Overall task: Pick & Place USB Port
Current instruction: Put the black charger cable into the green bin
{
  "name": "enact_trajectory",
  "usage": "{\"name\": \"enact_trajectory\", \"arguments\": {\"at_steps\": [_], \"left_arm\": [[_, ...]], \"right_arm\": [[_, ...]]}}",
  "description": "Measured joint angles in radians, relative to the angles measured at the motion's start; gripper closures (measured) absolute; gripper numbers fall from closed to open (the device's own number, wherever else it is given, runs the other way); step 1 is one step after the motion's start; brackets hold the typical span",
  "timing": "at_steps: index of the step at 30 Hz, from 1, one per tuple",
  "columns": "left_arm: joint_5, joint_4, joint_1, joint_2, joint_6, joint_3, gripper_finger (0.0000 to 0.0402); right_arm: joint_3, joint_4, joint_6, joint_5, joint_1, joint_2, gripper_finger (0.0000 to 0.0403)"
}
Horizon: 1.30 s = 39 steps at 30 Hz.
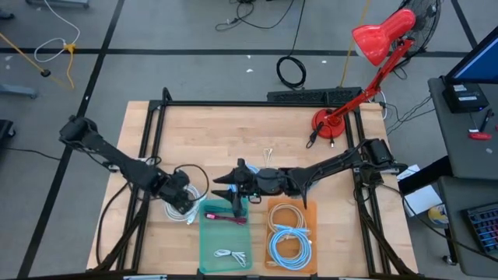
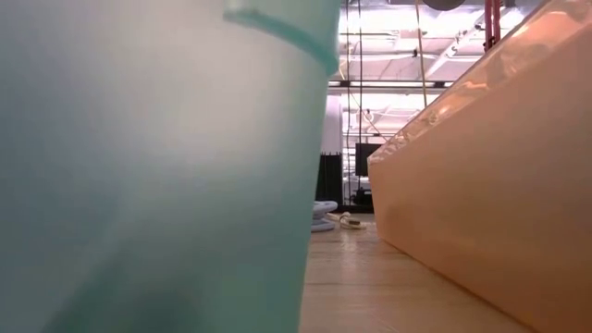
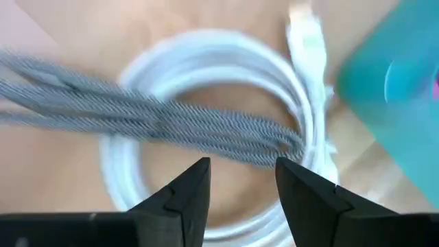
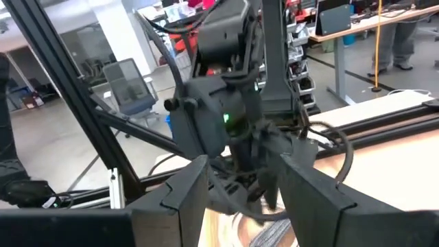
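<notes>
Wooden tabletop [image 1: 233,140]: left gripper [image 3: 241,180] open over white coiled cable [image 3: 206,68], pick pending; right gripper [image 4: 236,189] open, waiting. Next, descend and close.

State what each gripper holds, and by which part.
Nothing is held. The left gripper hangs open above the white cable coil; the right gripper is open and empty over the green tray.

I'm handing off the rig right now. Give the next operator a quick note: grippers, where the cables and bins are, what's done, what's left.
Left gripper: open, empty, over the white coiled cable and grey braided cable, left of the green bin.
Right gripper: open, empty, above the green bin's far edge.
Done: green bin holds a red cable and a white one; orange bin holds coiled cables.
Left: the pile by the left gripper, loose cable mid-table.
</notes>
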<state>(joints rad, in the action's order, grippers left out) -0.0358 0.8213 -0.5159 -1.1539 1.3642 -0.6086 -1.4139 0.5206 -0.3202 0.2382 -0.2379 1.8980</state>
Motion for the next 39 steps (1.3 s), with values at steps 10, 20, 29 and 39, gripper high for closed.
{"name": "enact_trajectory", "arguments": {"at_steps": [10,20,29,39], "left_arm": [[0.001,0.223,0.037,0.069,0.060,-0.069,0.0231],[-0.011,0.233,0.079,0.060,-0.802,-0.068,0.0231],[-0.056,0.185,0.079,-0.020,-1.048,-0.069,0.0231],[-0.053,0.180,0.073,-0.262,-1.066,-0.071,0.0231]], "right_arm": [[0.000,0.006,0.000,-0.002,-0.006,0.000,0.0239],[0.000,0.005,0.000,-0.002,-0.006,-0.008,0.0239],[0.000,0.005,0.000,-0.003,-0.005,-0.008,0.0239],[0.000,0.000,0.000,0.000,-0.004,-0.008,0.0239]]}}
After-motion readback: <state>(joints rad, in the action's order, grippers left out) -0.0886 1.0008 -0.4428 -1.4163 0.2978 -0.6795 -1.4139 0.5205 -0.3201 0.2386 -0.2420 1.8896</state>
